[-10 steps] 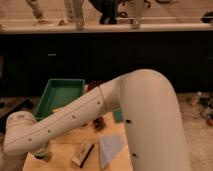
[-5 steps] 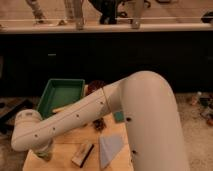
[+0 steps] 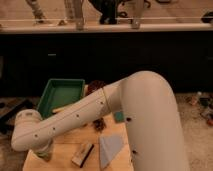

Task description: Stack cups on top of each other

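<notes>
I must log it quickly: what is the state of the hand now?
Hand: shut, low at the table's front left corner, at a pale green cup; whether it holds the cup cannot be told.

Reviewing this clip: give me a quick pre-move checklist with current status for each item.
1. Gripper located: ok, low at the table's left front corner, under the arm's wrist.
2. Gripper shut: ok.
3. Gripper over a pale green cup: ok, though a firm hold cannot be told.
4. Silver cup in sight: not ok, none visible.
5. Green tray clear of the gripper: ok.
6. Dark block apart from the cup: ok.
</notes>
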{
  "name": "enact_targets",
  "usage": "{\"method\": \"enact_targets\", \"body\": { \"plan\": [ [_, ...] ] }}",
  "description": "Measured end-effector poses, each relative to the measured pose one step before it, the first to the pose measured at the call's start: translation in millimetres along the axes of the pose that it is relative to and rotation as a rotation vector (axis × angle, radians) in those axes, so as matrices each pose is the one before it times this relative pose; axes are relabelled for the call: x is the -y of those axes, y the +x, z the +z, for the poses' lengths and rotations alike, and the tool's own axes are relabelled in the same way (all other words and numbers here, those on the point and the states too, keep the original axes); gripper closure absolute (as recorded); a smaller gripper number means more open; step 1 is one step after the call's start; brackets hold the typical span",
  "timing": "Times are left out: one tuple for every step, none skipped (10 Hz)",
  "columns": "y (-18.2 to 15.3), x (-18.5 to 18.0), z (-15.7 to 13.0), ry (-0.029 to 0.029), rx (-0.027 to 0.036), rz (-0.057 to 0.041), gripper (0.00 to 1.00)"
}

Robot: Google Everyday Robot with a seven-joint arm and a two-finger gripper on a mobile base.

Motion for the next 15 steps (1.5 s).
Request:
{"method": "enact_targets", "body": {
  "plan": [
    [0.04,-0.07,-0.01,-0.00022,-0.00012,0.00005,0.97],
    [0.05,-0.05,0.01,-0.00013,-0.00012,0.00008,0.97],
    [0.03,-0.03,0.00,-0.00011,-0.00007,0.00001,0.97],
    [0.01,0.01,-0.01,-0.00002,-0.00002,0.00007,1.00],
    [0.05,-0.05,0.02,-0.00015,-0.00008,0.00014,0.99],
    [0.00,0.00,-0.02,0.00000,-0.00005,-0.00003,0.94],
    [-0.10,-0.07,0.25,-0.00027,0.00050,0.00006,0.83],
    [0.02,0.03,-0.03,0.00005,-0.00008,-0.00005,0.74],
    [0.02,0.00,-0.01,0.00002,-0.00004,0.00004,0.64],
    [-0.01,-0.02,0.02,-0.00006,0.00009,0.00001,0.52],
    [0.00,0.00,0.00,0.00002,0.00001,0.00003,0.44],
    [0.01,-0.01,-0.01,-0.00005,-0.00007,-0.00004,0.34],
    [0.03,0.01,-0.01,0.00001,-0.00006,0.00006,0.25],
    [-0.03,-0.02,0.03,-0.00004,0.00007,-0.00003,0.20],
    [0.04,-0.03,-0.01,-0.00014,-0.00020,-0.00006,0.20]
  ]
}}
